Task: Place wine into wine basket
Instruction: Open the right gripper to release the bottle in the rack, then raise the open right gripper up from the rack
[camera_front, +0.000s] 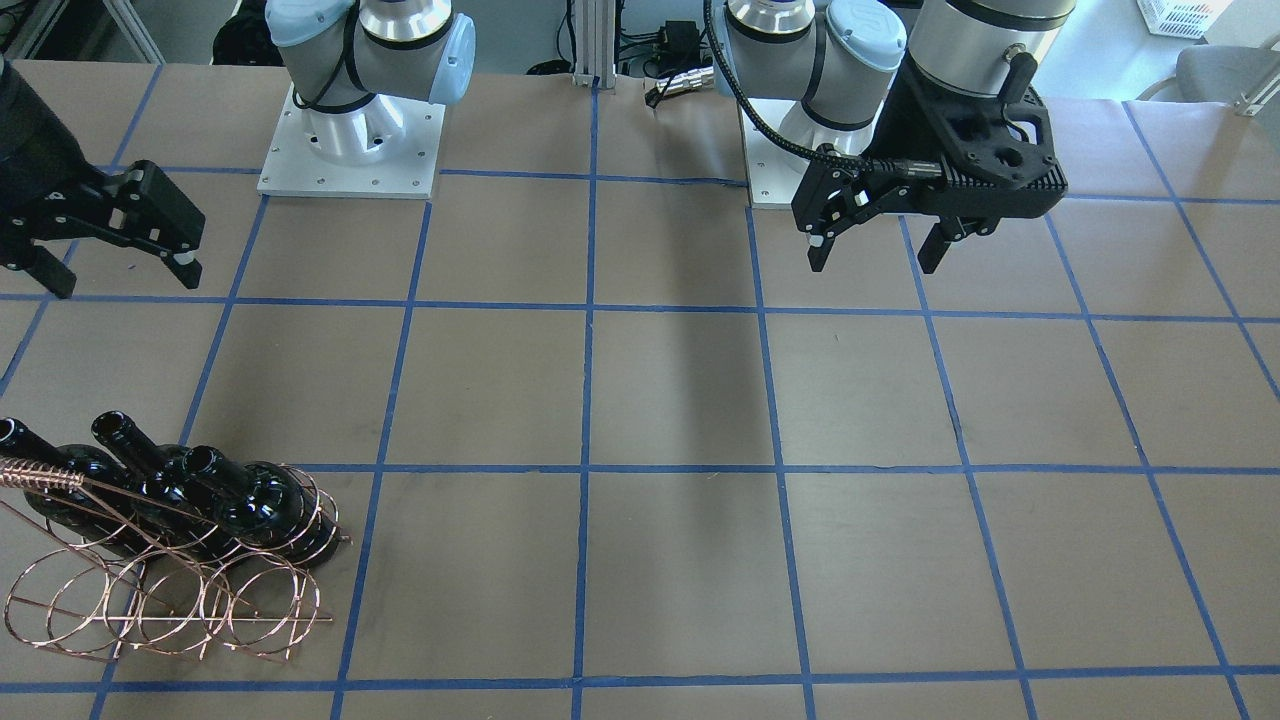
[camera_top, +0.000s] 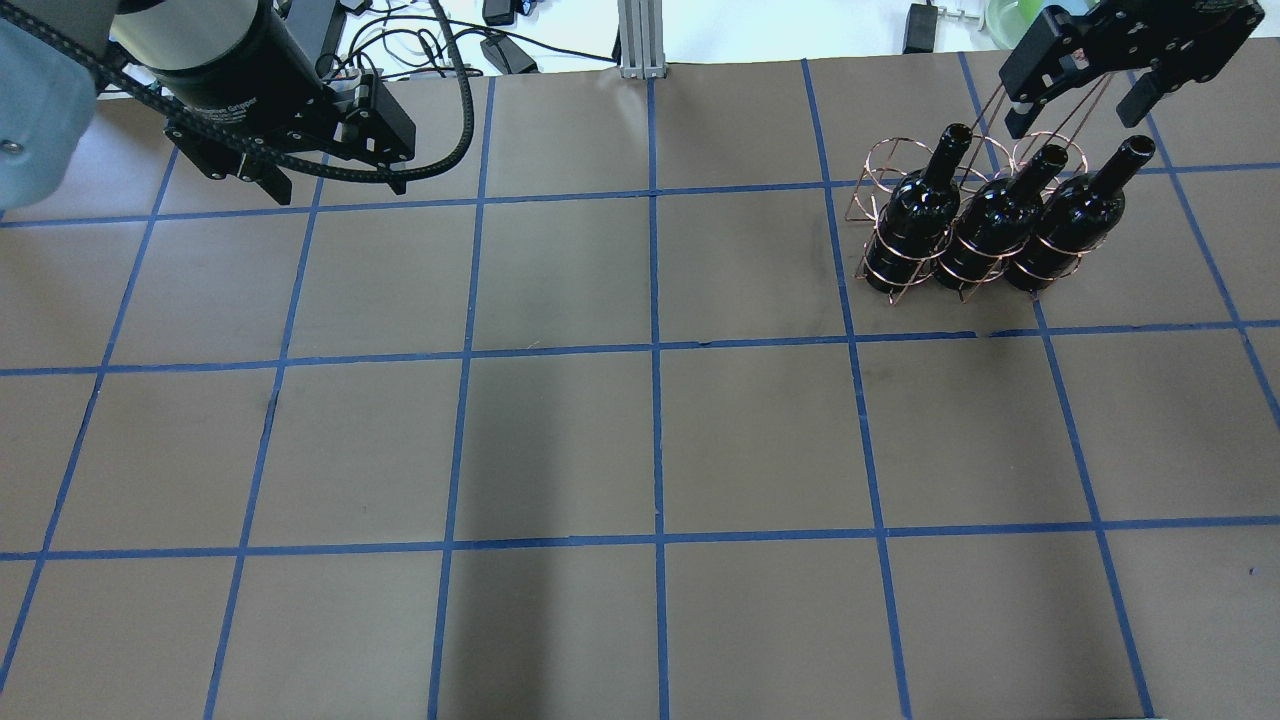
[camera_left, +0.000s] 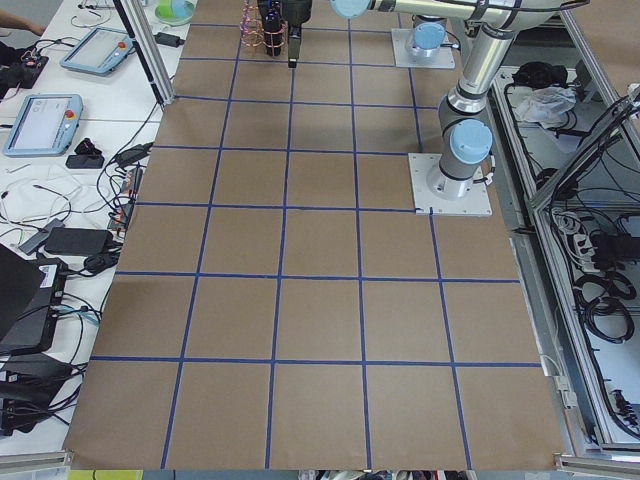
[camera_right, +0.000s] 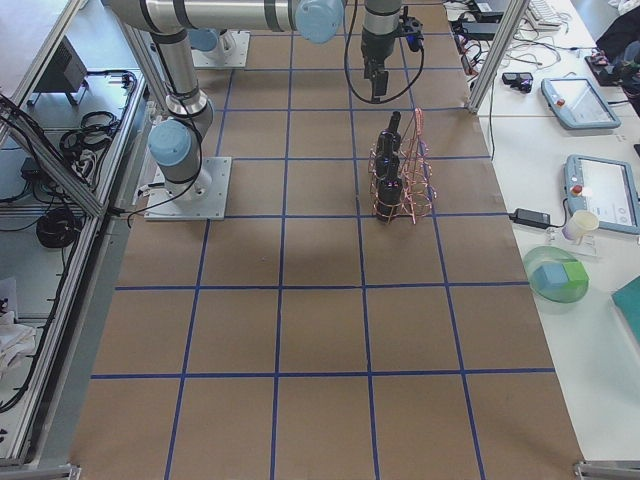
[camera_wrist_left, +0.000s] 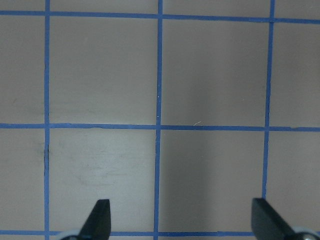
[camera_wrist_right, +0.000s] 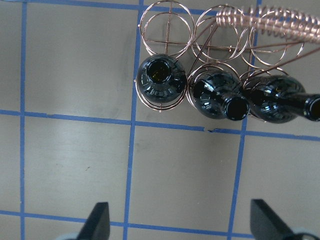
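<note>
Clearly — wine (camera_wrist_right: 162, 82) apart from right claw (camera_wrist_right: 180, 212)

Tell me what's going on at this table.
Three dark wine bottles stand upright, necks up, side by side in the copper wire wine basket. They fill the row of hoops on the robot's side, and the other row is empty. Neither arm holds anything. The right gripper hangs open above the table near the basket. The left gripper hangs open over bare table on the other side. No bottle is left outside the basket in any view.
</note>
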